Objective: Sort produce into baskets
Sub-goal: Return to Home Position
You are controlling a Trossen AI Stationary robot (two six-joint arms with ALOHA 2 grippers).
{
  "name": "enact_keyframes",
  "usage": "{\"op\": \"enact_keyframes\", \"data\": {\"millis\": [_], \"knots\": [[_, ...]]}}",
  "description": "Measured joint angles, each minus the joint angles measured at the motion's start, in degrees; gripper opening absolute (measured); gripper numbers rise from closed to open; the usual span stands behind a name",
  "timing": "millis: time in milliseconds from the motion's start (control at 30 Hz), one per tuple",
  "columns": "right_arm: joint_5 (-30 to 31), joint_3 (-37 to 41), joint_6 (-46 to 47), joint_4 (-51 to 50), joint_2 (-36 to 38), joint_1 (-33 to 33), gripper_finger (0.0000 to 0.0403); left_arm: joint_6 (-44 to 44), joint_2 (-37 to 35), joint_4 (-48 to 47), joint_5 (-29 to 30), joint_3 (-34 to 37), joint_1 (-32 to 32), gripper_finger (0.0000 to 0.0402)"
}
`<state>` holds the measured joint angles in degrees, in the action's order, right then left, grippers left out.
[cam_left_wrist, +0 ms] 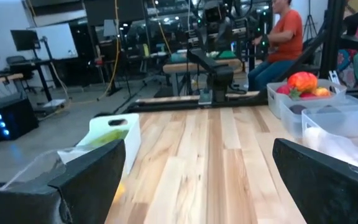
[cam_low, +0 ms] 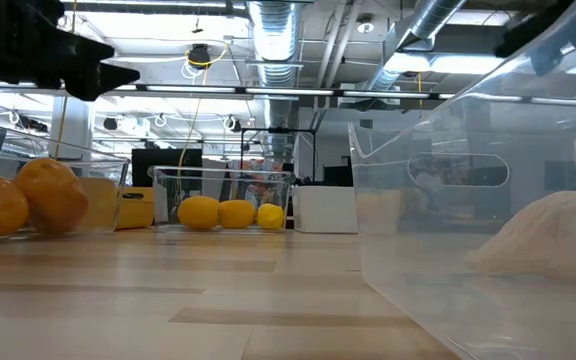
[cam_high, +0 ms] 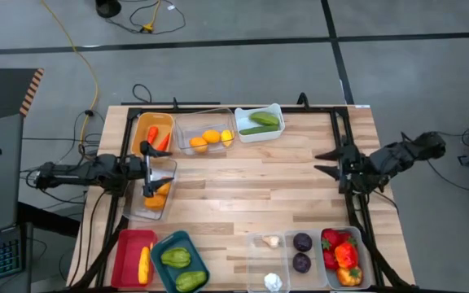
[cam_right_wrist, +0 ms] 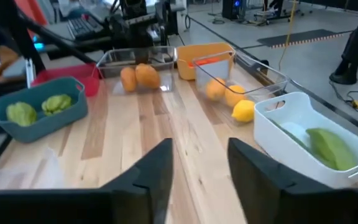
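Evidently all produce [cam_high: 210, 137] lay in baskets [cam_high: 124, 244] round the worktop [cam_high: 251, 187] edge. The left jaws hung wide open, empty, over a clear bin [cam_high: 137, 207]; the right jaws part-open, empty, near the right edge. The produce looked light, hard, slick: grip across the belly.

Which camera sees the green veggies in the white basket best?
The high view: it looks straight down on both green vegetables in the white basket. The right wrist view shows one close up; the left wrist view a green sliver; the low view only the basket's wall.
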<state>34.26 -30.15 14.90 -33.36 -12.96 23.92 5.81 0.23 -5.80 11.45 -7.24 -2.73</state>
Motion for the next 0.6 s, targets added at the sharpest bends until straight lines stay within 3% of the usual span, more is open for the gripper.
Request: {"op": "enact_keyframes", "data": {"millis": [300,600], "knots": [[0.35,9.36,-2.6,5.44,12.58,0.0,0.0052,-0.3,0.0,-1.27,-2.2,0.02,0.58,0.0396],[1.99,13.06,-2.42,7.3,12.78,-0.13,0.0033,-0.05,0.16,8.59,-2.21,6.63,0.73,0.0396]]}}
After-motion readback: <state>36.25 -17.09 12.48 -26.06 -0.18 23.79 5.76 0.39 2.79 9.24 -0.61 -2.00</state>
